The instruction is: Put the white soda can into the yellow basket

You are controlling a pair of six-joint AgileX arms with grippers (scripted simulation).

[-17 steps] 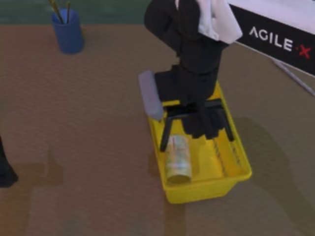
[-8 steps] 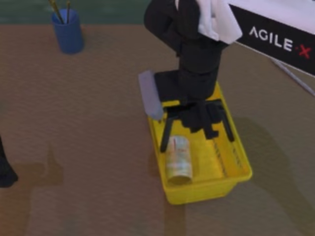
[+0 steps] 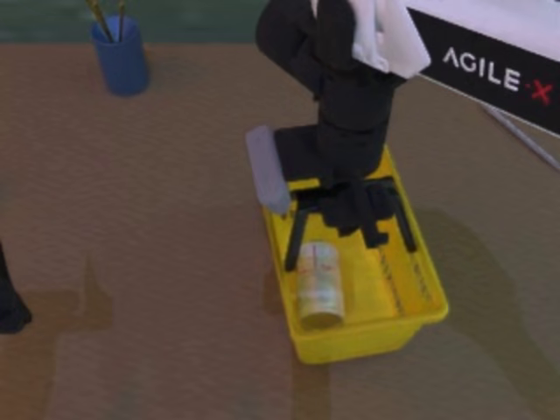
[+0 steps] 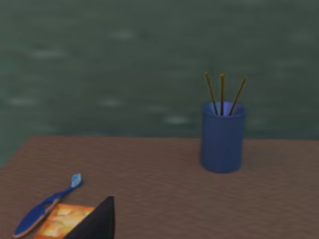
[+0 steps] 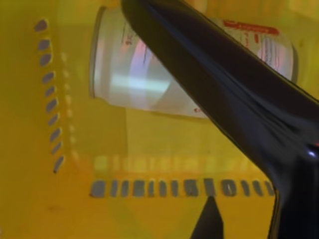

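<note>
The white soda can [image 3: 318, 282] lies on its side on the floor of the yellow basket [image 3: 429, 289], close to the wall on the counter's [image 3: 157, 262] left. In our right wrist view the can [image 5: 129, 79] rests flat against the yellow bottom, with the slotted wall just beside it and the black folding handle [image 5: 234, 104] crossing in front of it. Our right tool [image 3: 359, 223] hangs above the far half of the basket, over the handle [image 3: 297, 229], apart from the can and holding nothing; its fingers look spread.

Our left tool [image 3: 9, 311] sits parked at the counter's left edge, and we cannot tell how its fingers stand. Its wrist camera looks out at a blue cup [image 4: 222, 137] with pencils, a blue toothbrush [image 4: 46, 205] and an orange packet [image 4: 62, 221].

We judge the task as good as done: the can is inside and let go. All that seems left is to lift our right arm clear of the basket without catching the handle.
</note>
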